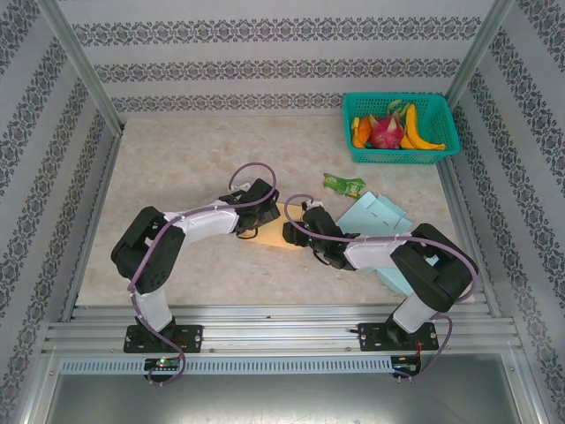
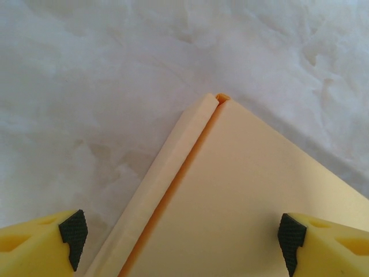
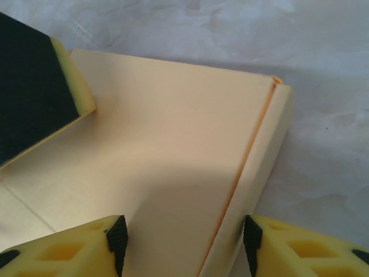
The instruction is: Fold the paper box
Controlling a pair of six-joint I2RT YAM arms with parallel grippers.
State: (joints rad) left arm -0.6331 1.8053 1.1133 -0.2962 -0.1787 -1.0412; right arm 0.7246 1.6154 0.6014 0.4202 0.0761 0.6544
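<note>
Nearest, at the bottom of the overhead view, the two arm bases sit bolted to a metal rail [image 1: 282, 331] along the counter's [image 1: 177, 168] near edge. The left arm [image 1: 154, 247] bends up and reaches right toward the middle of the counter.

Its jaws stand wide open. In the left wrist view the black pads [image 2: 72, 231] sit far apart at the bottom corners. One pad is outside the box's narrow folded side strip and the other is over the flat panel. Whether either pad touches the card I cannot tell.

The paper box [image 1: 269, 231], cream-coloured, lies mid-counter between the two sets of jaws, mostly covered by them. One corner [image 2: 222, 98] points away from the left wrist camera.

The right jaws are open too, though less widely. They straddle the folded strip on the box's right edge [image 3: 253, 167]. The strip lies close against the right pad [image 3: 249, 239], with a clear gap to the other pad. A finger [image 3: 34, 86] of the left jaws shows at the panel's upper left edge.

The right arm [image 1: 424, 265] reaches left from its base. Just beyond it a pale blue flat card [image 1: 375, 215] lies on the counter. A green packet [image 1: 344, 185] lies near it, farther back. In the far right corner a teal basket [image 1: 402, 156] holds bananas [image 1: 415, 132] and a pink dragon fruit [image 1: 386, 132].
</note>
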